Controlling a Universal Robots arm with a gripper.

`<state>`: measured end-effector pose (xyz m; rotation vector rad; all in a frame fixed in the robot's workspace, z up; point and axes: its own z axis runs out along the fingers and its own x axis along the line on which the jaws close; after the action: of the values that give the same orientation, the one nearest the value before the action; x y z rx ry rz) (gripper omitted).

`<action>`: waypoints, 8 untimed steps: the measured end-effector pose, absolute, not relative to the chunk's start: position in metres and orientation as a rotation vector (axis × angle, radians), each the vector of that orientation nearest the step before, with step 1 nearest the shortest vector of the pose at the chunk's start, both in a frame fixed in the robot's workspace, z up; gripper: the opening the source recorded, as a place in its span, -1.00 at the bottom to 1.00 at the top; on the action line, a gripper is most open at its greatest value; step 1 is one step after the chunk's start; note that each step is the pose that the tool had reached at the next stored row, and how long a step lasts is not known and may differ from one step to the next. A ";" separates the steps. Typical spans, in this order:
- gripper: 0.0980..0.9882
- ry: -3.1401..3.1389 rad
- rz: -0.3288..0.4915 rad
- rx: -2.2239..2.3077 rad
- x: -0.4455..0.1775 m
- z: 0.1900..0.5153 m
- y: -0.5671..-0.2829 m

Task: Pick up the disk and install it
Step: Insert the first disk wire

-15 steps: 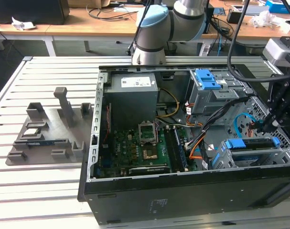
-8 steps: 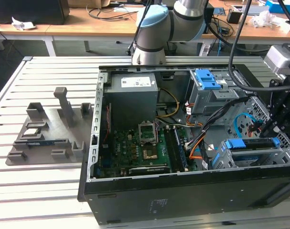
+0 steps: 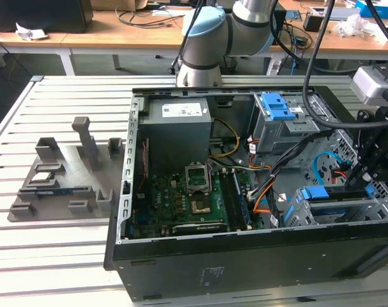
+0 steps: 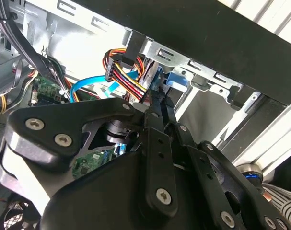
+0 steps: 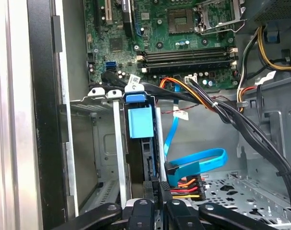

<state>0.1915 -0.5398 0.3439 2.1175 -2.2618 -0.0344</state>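
One arm reaches down into the open computer case (image 3: 245,259), and its hand (image 3: 361,181) sits low in the corner at the exterior view's right, over the drive bay (image 3: 372,211) with the blue latch (image 3: 314,192). In the second wrist view the hand (image 4: 160,98) has its two black fingers (image 4: 154,112) drawn close together with hardly a gap. Their tips point at the blue latch (image 4: 173,79), but I cannot tell whether they pinch anything.

The disk (image 3: 350,197) stands on edge inside that bay, directly under the hand. In the first wrist view the disk (image 5: 145,163) runs straight ahead of the hand (image 5: 157,191) between the bay's silver rails (image 5: 117,153), and the blue latch (image 5: 139,122) lies at its far end.

Just beside the hand are a blue flat cable (image 5: 198,163) and a bunch of red, orange and yellow wires (image 5: 186,188). Beyond the disk's far end lies the green motherboard (image 5: 183,28).

Well away from the hand, outside the case, a grey plastic fixture (image 3: 59,173) rests on the slatted counter (image 3: 53,262).
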 end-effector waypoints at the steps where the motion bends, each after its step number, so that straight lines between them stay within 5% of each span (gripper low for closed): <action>1: -0.85 -2.261 -0.035 2.119 0.191 0.344 -0.540; 8: -0.85 -2.253 -0.036 2.128 0.190 0.341 -0.540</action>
<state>0.1902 -0.5401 0.3407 2.1281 -2.2534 -0.0362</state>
